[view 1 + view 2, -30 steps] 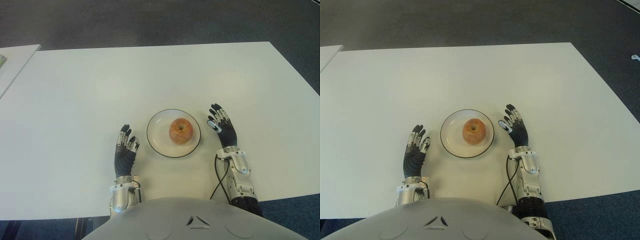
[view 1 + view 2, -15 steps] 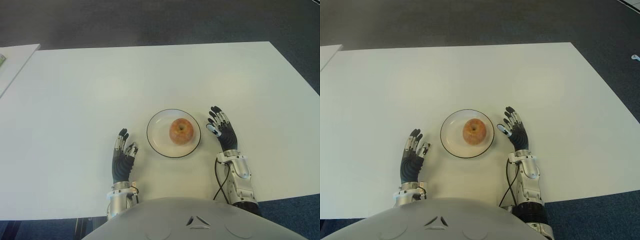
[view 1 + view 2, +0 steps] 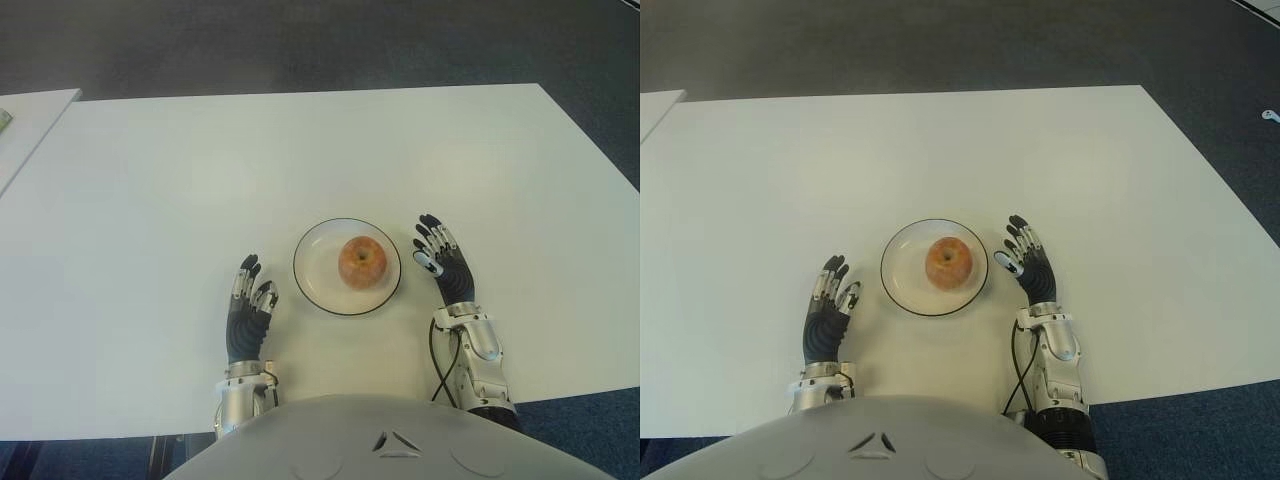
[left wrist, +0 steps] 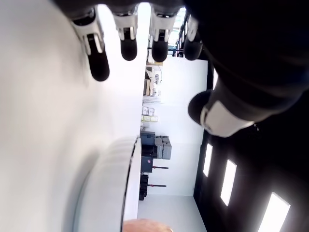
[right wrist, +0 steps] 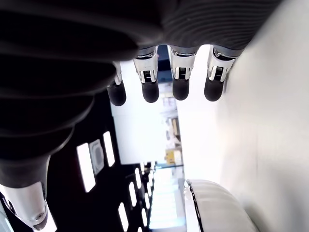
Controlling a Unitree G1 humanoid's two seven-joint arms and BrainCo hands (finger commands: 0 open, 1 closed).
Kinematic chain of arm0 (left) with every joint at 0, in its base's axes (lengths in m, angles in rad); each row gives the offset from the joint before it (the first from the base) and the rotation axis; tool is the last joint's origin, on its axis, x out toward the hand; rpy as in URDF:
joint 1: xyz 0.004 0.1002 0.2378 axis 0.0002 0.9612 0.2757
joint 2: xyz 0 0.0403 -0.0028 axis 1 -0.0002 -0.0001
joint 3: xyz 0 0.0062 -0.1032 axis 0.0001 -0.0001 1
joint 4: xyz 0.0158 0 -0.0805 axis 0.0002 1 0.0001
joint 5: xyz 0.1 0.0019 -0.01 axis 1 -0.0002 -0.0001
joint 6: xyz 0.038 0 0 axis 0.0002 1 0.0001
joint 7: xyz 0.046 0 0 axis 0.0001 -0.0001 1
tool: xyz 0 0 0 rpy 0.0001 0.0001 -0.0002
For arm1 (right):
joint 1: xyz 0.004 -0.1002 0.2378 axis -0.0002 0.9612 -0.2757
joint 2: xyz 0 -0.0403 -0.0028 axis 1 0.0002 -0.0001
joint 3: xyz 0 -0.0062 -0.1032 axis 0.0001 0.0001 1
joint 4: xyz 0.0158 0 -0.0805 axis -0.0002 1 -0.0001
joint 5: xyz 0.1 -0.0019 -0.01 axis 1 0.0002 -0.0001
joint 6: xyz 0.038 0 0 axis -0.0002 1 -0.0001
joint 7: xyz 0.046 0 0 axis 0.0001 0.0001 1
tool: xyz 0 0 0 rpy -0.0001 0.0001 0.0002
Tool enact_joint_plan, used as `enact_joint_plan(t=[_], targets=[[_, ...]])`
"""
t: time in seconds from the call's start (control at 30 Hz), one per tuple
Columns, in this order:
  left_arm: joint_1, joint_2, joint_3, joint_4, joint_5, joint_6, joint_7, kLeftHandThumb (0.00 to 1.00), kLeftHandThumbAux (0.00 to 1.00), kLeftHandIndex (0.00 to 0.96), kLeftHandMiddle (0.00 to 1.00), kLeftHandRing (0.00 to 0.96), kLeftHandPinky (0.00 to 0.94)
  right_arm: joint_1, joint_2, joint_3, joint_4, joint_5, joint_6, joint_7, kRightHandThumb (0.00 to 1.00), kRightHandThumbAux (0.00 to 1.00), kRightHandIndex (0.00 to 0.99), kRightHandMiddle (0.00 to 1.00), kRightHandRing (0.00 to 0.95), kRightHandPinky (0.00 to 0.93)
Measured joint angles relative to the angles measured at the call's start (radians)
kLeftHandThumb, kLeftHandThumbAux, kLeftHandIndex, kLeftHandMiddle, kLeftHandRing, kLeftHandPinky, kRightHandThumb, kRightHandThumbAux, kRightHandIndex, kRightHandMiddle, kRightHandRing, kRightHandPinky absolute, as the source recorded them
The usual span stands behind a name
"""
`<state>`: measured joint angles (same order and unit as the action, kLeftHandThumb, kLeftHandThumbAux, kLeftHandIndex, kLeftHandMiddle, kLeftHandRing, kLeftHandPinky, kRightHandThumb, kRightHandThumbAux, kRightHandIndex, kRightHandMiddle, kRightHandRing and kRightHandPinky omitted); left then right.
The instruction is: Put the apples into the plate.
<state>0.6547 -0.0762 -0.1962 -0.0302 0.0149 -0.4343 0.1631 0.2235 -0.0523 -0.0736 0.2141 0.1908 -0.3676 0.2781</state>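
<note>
Apple status: one round red-yellow apple [image 3: 362, 261] sits on the round white plate with a thin dark rim [image 3: 312, 287], roughly at the plate's centre, stem dimple facing up. Plate rests on the large white rectangular table [image 3: 200, 170], near the edge closest to the robot.

Left hand [image 3: 247, 311]: shows beside the plate on its left side, apart from the rim, black palm-back up, fingers [image 3: 246, 272] extended and pointing away from the robot. Left wrist view shows four black fingertips [image 4: 129, 48] straight and slightly separated, thumb tip [image 4: 219, 116] held off to one side, nothing between them. Plate rim [image 4: 130, 179] is visible beyond the fingers in that view, with a sliver of the apple [image 4: 147, 225] at the frame edge.

Right hand [image 3: 448, 268]: shows beside the plate on its right side, close to the rim but not touching it, fingers [image 3: 432, 234] stretched forward and a little fanned. Right wrist view confirms four fingertips [image 5: 181, 87] straight and loosely apart, holding nothing; plate rim [image 5: 195, 200] lies beyond them.

A black cable [image 3: 438, 355] loops beside the right forearm [image 3: 477, 360]. Dark carpeted floor [image 3: 300, 45] lies beyond the far table edge; corner of a second white table [image 3: 30, 115] shows at far left.
</note>
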Motion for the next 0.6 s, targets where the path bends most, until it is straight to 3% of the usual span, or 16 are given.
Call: enact_joint_plan(t=[0.6], targets=[[-0.019, -0.005, 0.007, -0.006, -0.017, 0.008, -0.024, 0.105, 0.624, 0.050, 0.076, 0.046, 0.020, -0.001, 0.043, -0.034, 0.001, 0.042, -0.006, -0.021, 0.195, 0.583, 0.127, 0.066, 0.029, 0.052]])
